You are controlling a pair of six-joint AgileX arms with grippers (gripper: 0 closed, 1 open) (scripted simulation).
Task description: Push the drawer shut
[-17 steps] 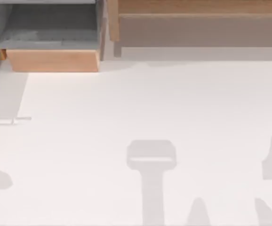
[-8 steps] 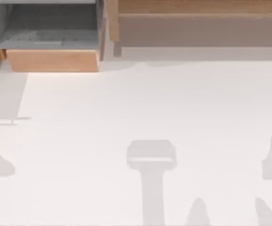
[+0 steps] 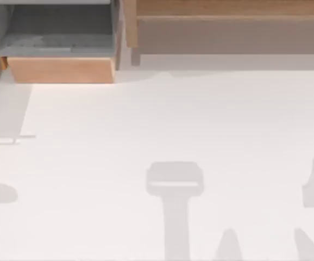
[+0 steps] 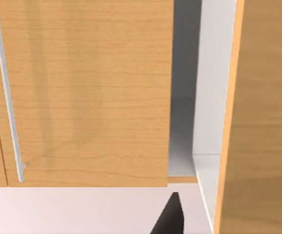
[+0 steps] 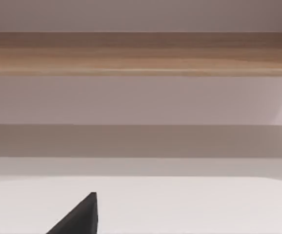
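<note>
The drawer (image 3: 59, 69) stands pulled out at the table's far left, its light wooden front facing the table and its grey inside (image 3: 56, 32) open from above. The left wrist view looks straight at the wooden front (image 4: 87, 92), which carries a slim silver handle bar (image 4: 7, 97). Beside the front a gap shows the pale cabinet interior (image 4: 182, 131). A black tip of my left gripper (image 4: 171, 218) pokes in close before the front. A black tip of my right gripper (image 5: 80, 217) hangs over the white table, facing the cabinet.
A long wooden cabinet (image 3: 227, 22) runs along the far edge to the right of the drawer. A wooden side panel (image 4: 258, 117) flanks the drawer opening. Grey arm shadows (image 3: 174, 196) lie on the white tabletop (image 3: 162, 119).
The shadow at the table's left edge has shrunk and shifted, so the left arm has moved. The drawer front stays where it was. The right arm's shadow is unchanged.
</note>
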